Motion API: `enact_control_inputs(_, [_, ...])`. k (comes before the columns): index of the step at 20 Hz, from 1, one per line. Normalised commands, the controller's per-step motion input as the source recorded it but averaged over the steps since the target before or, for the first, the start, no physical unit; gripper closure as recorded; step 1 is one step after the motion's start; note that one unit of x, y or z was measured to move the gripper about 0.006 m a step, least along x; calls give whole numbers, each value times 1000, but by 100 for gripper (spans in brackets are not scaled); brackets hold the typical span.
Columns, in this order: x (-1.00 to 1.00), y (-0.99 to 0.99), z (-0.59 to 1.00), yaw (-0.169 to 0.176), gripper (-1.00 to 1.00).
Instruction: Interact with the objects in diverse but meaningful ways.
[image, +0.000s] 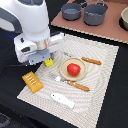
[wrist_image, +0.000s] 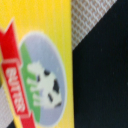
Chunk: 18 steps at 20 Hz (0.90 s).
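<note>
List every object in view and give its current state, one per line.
gripper: down over the butter packet; open or shut cannot be told
butter packet: on the placemat, fills about the left half of the wrist view
tomato: resting on the plate
orange loaf: lying across the placemat's left edge
white fish: lying flat on the placemat
two grey pots: upright on the tan board

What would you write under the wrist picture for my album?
Close-up of a yellow butter packet with a cow and a red banner, over the woven placemat.
</note>
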Motion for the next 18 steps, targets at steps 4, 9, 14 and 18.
enact_control_inputs(4, [-54, 0, 7, -32, 100])
enact_control_inputs(9, [11, 34, 140, -22, 100])
enact_control_inputs(14, [445, 563, 670, 31, 100])
enact_control_inputs(18, [551, 767, 831, 99, 100])
